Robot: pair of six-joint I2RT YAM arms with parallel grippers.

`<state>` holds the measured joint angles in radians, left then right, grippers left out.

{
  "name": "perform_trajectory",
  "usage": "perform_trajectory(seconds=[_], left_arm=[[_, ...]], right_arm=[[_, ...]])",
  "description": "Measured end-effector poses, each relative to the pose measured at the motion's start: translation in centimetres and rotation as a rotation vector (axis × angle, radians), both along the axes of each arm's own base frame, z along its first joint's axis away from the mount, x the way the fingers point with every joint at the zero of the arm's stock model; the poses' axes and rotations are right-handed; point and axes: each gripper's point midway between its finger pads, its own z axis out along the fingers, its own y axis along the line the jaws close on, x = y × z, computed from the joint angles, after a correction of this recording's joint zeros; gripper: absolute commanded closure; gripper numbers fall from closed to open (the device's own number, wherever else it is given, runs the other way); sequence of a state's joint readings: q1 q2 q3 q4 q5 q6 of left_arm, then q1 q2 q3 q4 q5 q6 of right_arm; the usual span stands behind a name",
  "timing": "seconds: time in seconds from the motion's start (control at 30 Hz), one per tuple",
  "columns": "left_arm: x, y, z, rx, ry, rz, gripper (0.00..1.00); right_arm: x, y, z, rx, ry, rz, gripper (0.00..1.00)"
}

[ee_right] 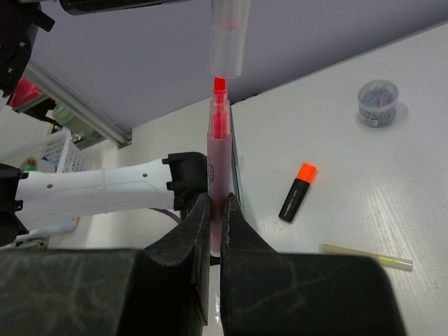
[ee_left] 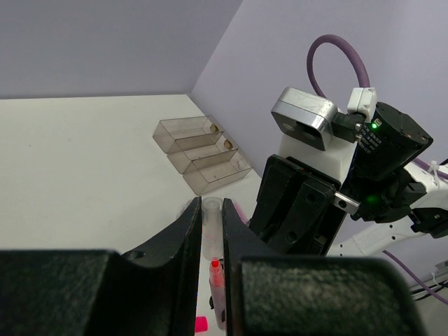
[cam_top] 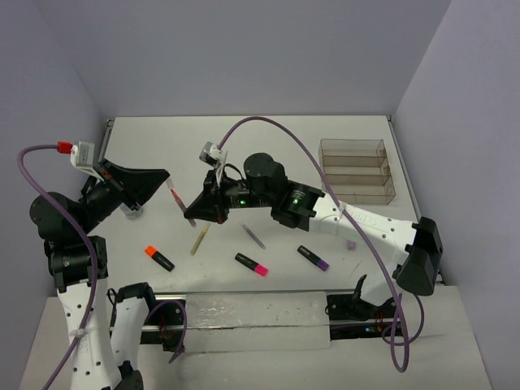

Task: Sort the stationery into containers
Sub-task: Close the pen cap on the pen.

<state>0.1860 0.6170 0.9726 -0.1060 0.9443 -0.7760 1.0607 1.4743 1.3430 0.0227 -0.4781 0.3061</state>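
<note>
My right gripper [cam_top: 197, 213] [ee_right: 215, 208] is shut on a lilac marker [ee_right: 218, 164] and holds it above the table with its red tip bare and pointing at the left arm. My left gripper [cam_top: 166, 184] [ee_left: 212, 208] is shut on the marker's clear cap [ee_left: 212, 218] [ee_right: 229, 35]. The cap's open end sits just off the red tip [ee_left: 215, 265], with a small gap between them. The clear three-compartment tray [cam_top: 352, 144] [ee_left: 203, 155] stands at the far right.
On the table lie an orange-capped highlighter [cam_top: 159, 257] [ee_right: 297, 190], a pink-capped one [cam_top: 252, 264], a purple-capped one [cam_top: 313, 257], a beige stick [cam_top: 199, 239] [ee_right: 367, 257] and a grey stick [cam_top: 253, 235]. A small round grey-blue piece [ee_right: 377, 103] stands under the left arm.
</note>
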Motion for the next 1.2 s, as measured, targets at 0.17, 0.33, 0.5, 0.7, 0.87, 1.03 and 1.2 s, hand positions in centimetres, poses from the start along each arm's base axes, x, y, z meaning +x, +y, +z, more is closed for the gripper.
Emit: perform_trajectory(seconds=[0.17,0.33,0.5,0.7,0.87,1.03,1.2], left_arm=[[0.0,0.0,-0.2,0.001,0.007,0.0,1.0],[0.0,0.0,-0.4,0.007,0.011,0.0,1.0],[0.0,0.0,-0.5,0.014,0.01,0.001,1.0],[0.1,0.2,-0.6,0.015,0.006,0.018,1.0],[0.7,0.8,-0.6,0.004,-0.012,0.068,1.0],[1.3,1.2,-0.6,-0.004,-0.017,0.101,1.0],[1.4,1.5,0.2,-0.027,-0.041,0.123,1.0]], right_arm=[[0.2,0.2,0.1,0.001,-0.002,-0.007,1.0],[0.4,0.2,0.5,0.009,-0.014,-0.014,1.0],[0.6,0.5,0.6,0.01,-0.015,-0.017,1.0],[1.1,1.3,1.1,0.035,0.009,-0.017,1.0],[1.5,2.5,1.1,0.049,0.043,0.0,1.0],[2.0,2.9,1.4,0.073,0.077,-0.004,1.0],[2.7,2.8,2.7,0.127,0.102,-0.005,1.0]])
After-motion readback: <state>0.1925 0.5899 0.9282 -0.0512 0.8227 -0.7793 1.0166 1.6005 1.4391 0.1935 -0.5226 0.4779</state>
